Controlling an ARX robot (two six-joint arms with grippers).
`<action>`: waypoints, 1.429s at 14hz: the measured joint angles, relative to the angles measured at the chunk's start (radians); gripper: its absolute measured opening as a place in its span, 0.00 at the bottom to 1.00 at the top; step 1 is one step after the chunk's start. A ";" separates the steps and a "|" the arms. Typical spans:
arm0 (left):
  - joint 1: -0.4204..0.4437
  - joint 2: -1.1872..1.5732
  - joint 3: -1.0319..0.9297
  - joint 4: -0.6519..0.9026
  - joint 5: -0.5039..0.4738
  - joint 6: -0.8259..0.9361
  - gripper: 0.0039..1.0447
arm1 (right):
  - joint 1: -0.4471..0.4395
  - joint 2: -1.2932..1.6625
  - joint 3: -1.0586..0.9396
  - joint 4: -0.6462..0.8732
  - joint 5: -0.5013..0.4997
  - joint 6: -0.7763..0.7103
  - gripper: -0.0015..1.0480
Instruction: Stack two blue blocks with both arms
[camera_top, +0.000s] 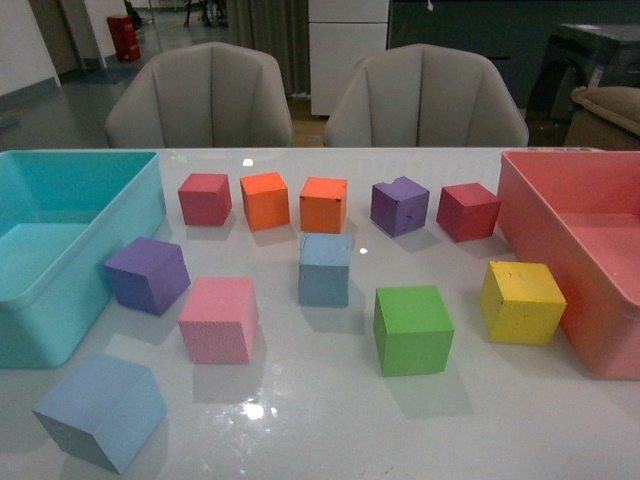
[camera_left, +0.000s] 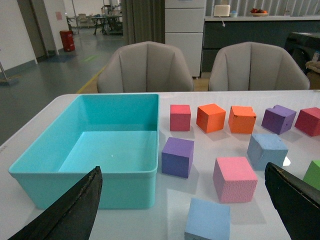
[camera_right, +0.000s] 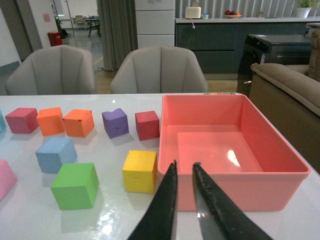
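Two light blue blocks lie apart on the white table. One blue block (camera_top: 324, 269) sits mid-table; it also shows in the left wrist view (camera_left: 267, 150) and the right wrist view (camera_right: 56, 154). The other blue block (camera_top: 100, 410) lies tilted at the near left, in front of the teal bin (camera_top: 40, 330); in the left wrist view (camera_left: 208, 220) it lies between my wide-open fingers. My left gripper (camera_left: 182, 202) is open and empty. My right gripper (camera_right: 184, 165) is shut and empty, on the near side of the pink bin (camera_right: 235, 187). Neither arm shows in the front view.
Other cubes surround the blocks: a purple cube (camera_top: 148, 274), a pink cube (camera_top: 219, 319), a green cube (camera_top: 412, 329), a yellow cube (camera_top: 521, 301), and a back row of a red cube (camera_top: 205, 198), orange cubes (camera_top: 265, 200), purple and red. Two chairs (camera_top: 200, 100) stand behind the table.
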 joint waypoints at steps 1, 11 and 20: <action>0.000 0.000 0.000 0.000 0.000 0.000 0.94 | 0.000 0.000 0.000 0.000 0.000 0.000 0.15; 0.000 0.000 0.000 0.000 0.000 0.000 0.94 | 0.000 0.000 0.000 0.000 0.000 0.000 0.56; -0.105 1.273 0.371 0.469 0.019 -0.045 0.94 | 0.000 0.000 0.000 0.000 0.000 -0.002 0.94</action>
